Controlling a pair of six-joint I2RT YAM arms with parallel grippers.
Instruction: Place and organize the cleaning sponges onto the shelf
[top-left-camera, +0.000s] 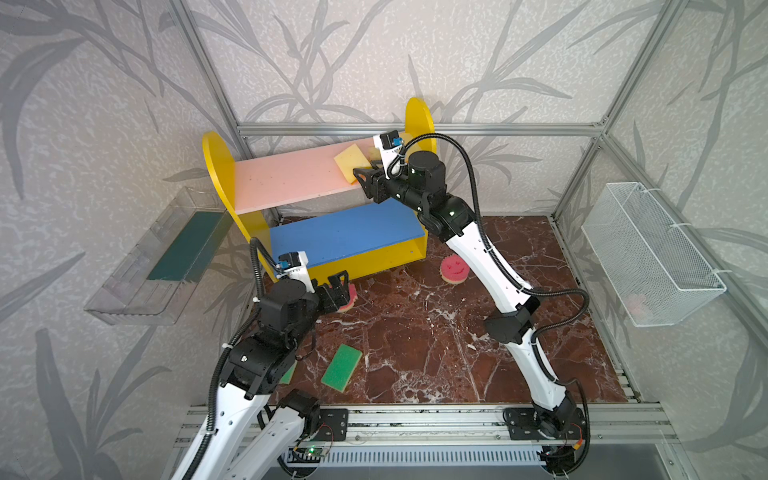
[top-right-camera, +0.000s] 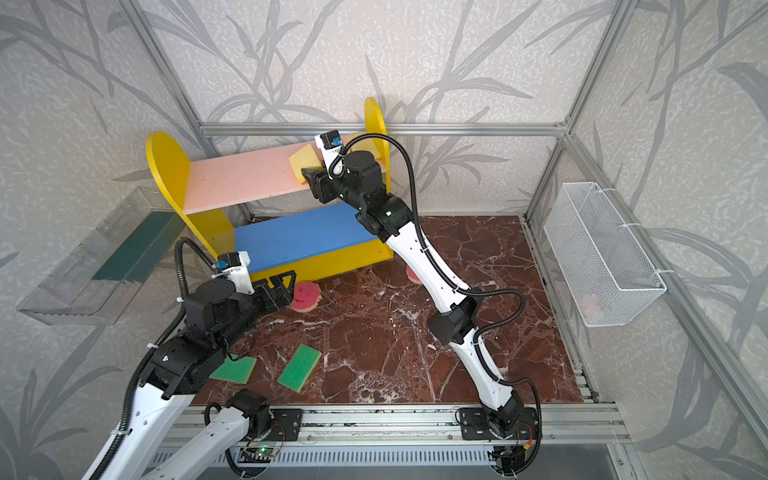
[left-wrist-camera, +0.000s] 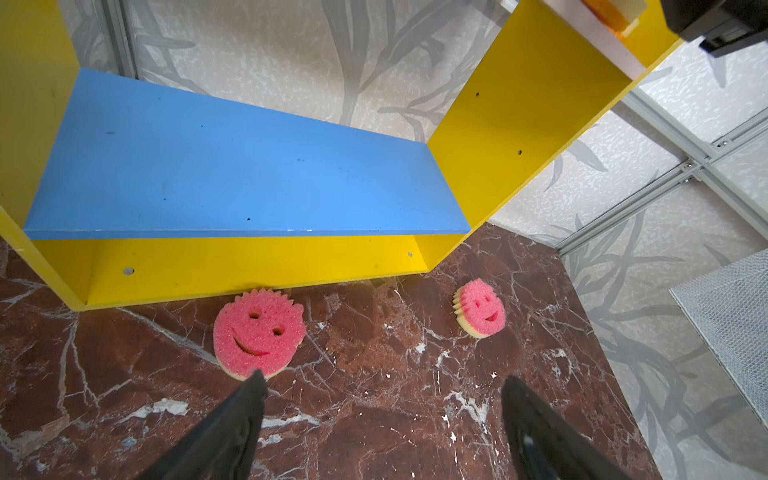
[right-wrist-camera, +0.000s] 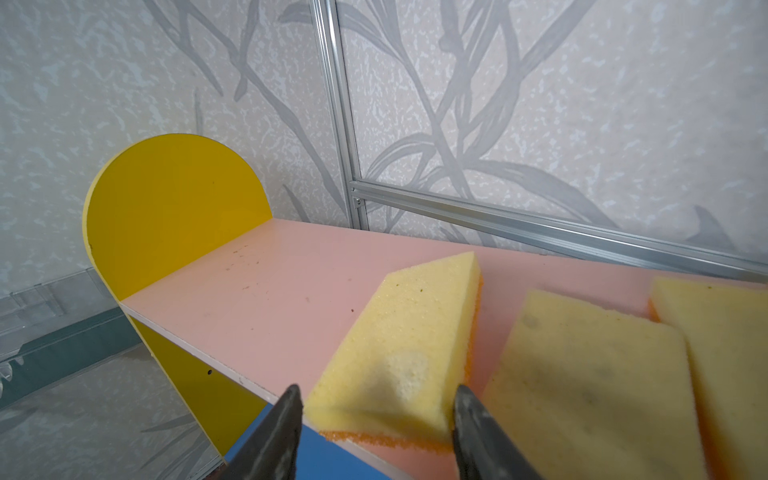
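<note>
A: Right gripper (right-wrist-camera: 374, 395)?
B: Stands parted, grips nothing. Straddles a yellow sponge (right-wrist-camera: 399, 332) lying flat on the shelf (right-wrist-camera: 174, 208), on its pink board (right-wrist-camera: 270, 299); two more yellow sponges (right-wrist-camera: 590, 374) just outside one jaw.
A: Left gripper (left-wrist-camera: 382, 378)?
B: Gapes wide, empty, well above the table (left-wrist-camera: 395, 436). Pink smiley sponge (left-wrist-camera: 257, 332) just ahead of one jaw; second smiley sponge (left-wrist-camera: 482, 307) farther ahead.

On my screens the left arm (top-left-camera: 237, 419) and right arm (top-left-camera: 473, 257) match: white links dotted with small holes, joined by rounded black joint housings (top-left-camera: 511, 324). A black corrugated cable (top-left-camera: 561, 291) trails along each, cinched with white zip ties (top-left-camera: 226, 345). The left gripper (left-wrist-camera: 383, 375) and right gripper (right-wrist-camera: 376, 386) are matte black with tapering fingers (left-wrist-camera: 232, 428). A green light (top-left-camera: 452, 212) glows at the left arm's base.
</note>
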